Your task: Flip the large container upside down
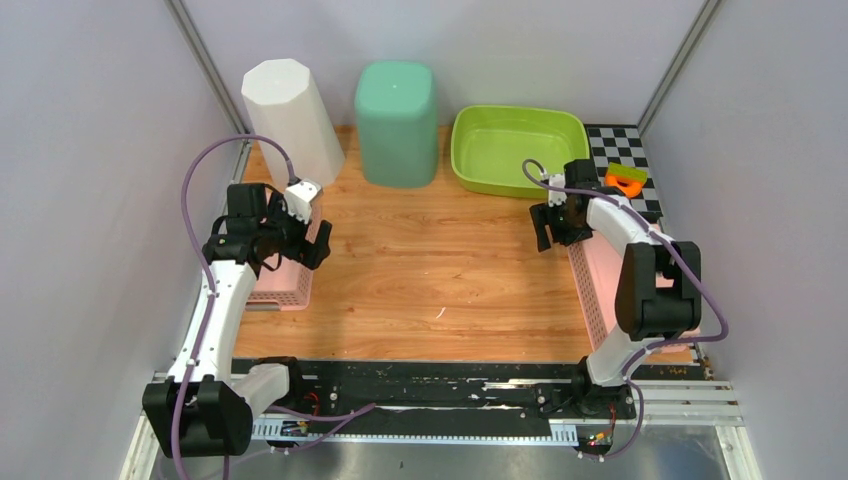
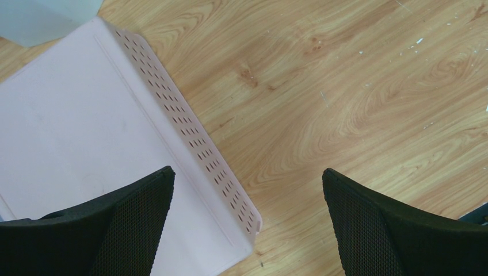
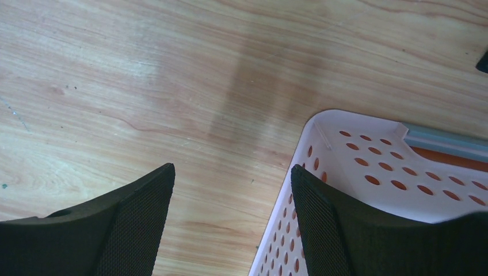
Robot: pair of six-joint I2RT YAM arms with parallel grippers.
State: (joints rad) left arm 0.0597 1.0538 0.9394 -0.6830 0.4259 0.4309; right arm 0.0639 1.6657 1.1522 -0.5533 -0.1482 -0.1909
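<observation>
Lime basin back right; pink basket left edge; second pink basket right edge; checkerboard beside basin.

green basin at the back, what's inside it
Nothing shows inside the green basin: only its bare floor and walls. The right arm and its cable cover the near right corner, so that bit cannot be checked.

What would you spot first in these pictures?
Three big plastic tubs stand along the back of the wooden table: a tall white faceted bin on the left, a mint-green rounded bin in the middle, a shallow lime-green basin on the right. Nearer, a pink perforated basket sits at the left edge and a second pink basket at the right.
</observation>
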